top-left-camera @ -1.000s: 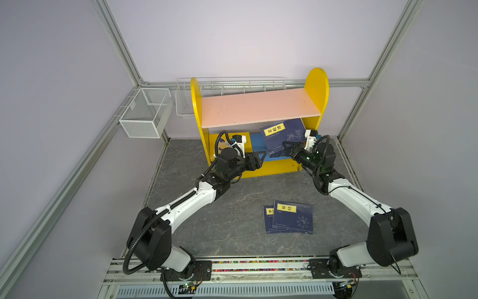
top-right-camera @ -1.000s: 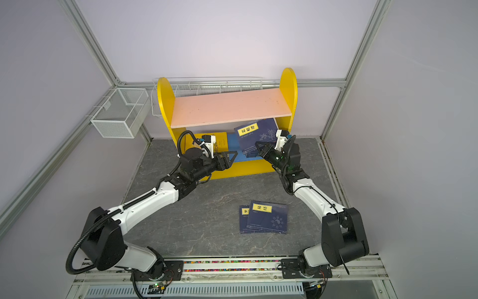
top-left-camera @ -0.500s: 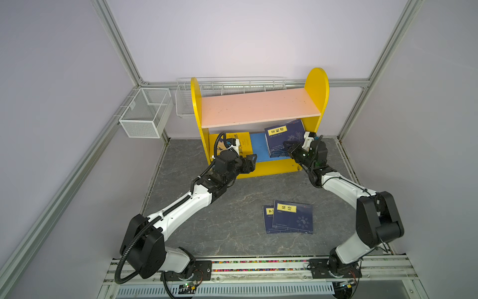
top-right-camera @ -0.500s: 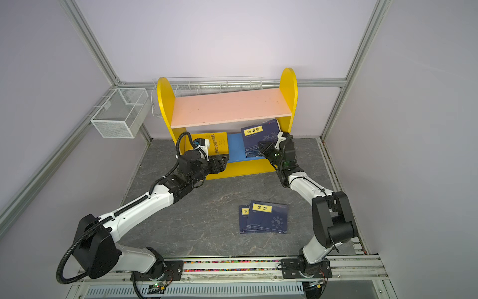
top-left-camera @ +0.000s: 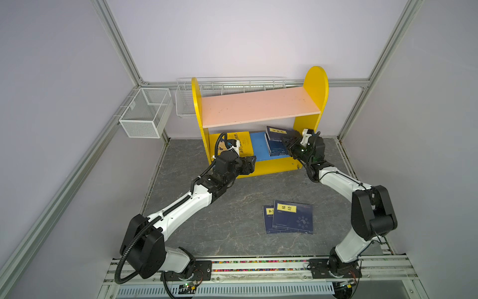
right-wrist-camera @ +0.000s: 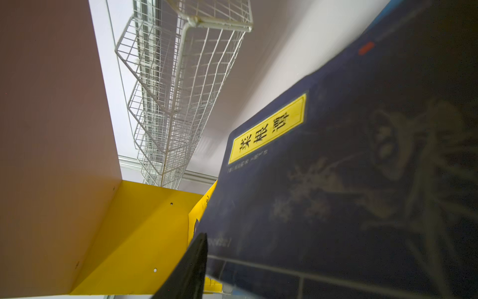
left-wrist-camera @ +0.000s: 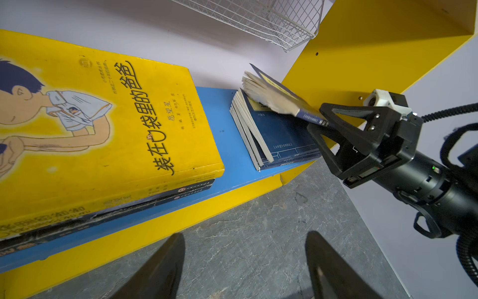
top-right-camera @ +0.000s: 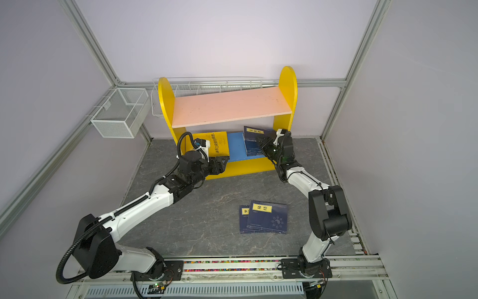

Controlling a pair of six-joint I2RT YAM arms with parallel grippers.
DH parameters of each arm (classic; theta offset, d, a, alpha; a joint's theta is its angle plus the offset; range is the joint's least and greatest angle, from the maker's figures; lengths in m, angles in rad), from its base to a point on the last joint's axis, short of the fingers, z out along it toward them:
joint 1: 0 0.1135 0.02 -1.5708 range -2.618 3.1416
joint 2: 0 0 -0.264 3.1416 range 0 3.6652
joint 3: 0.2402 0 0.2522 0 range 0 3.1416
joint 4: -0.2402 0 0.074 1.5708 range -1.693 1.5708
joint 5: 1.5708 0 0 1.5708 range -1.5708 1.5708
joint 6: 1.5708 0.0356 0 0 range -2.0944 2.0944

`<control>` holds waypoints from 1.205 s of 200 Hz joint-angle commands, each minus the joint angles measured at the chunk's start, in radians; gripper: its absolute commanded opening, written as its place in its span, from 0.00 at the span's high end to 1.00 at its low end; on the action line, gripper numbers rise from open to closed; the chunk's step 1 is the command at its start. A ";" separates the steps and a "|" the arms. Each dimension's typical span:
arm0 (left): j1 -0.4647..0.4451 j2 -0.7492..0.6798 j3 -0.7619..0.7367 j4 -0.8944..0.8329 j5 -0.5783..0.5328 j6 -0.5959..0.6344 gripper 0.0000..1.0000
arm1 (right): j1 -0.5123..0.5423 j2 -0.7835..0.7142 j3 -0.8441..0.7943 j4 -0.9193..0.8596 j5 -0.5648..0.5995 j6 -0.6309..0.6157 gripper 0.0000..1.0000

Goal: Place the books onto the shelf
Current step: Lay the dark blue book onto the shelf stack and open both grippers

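Observation:
The shelf (top-left-camera: 258, 106) has yellow sides, a pink upper board and a blue lower board (left-wrist-camera: 222, 114). Yellow books (top-left-camera: 238, 146) (left-wrist-camera: 103, 124) lie stacked at its left end, on darker ones. A navy stack (top-left-camera: 275, 151) (left-wrist-camera: 279, 134) lies at its right end. One navy book (left-wrist-camera: 274, 95) (right-wrist-camera: 336, 181) hangs tilted over that stack, pages fanned. Its corner is held between the jaws of my right gripper (top-left-camera: 287, 142) (top-right-camera: 261, 142) (left-wrist-camera: 326, 123), which is closed on it. My left gripper (top-left-camera: 252, 163) (left-wrist-camera: 244, 259) is open and empty over the floor before the shelf. Two navy books (top-left-camera: 292, 217) (top-right-camera: 269, 217) lie on the floor.
A white wire basket (top-left-camera: 144, 116) hangs on the left wall and a longer one (top-left-camera: 232, 85) runs behind the shelf. The grey stone-patterned floor (top-left-camera: 232, 207) stretches from the shelf to the arm bases. Metal frame posts stand at the corners.
The right gripper's jaws still hold the navy book, which has tipped from steeply upright to low over the stack. The left gripper has drawn back a little from the shelf.

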 commanded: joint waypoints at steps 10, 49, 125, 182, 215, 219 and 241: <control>-0.003 -0.025 -0.011 -0.025 -0.012 0.013 0.26 | -0.023 0.025 0.035 -0.015 -0.007 0.091 0.28; -0.003 -0.025 -0.012 -0.019 -0.010 0.003 0.26 | -0.023 -0.018 0.053 -0.196 -0.004 0.040 0.21; -0.003 -0.006 0.000 -0.027 -0.001 -0.013 0.27 | -0.025 -0.026 0.058 -0.316 -0.049 -0.003 0.13; -0.003 0.008 0.015 -0.053 0.001 0.009 0.27 | -0.028 -0.070 0.054 -0.386 -0.022 -0.070 0.13; -0.003 0.025 0.023 -0.060 0.007 0.014 0.27 | -0.033 -0.073 0.059 -0.405 -0.020 -0.087 0.13; -0.003 0.028 0.025 -0.061 0.008 0.015 0.27 | -0.034 -0.071 0.060 -0.403 -0.023 -0.087 0.13; -0.003 0.043 0.036 -0.066 0.025 0.013 0.27 | -0.043 -0.072 0.056 -0.389 -0.025 -0.091 0.14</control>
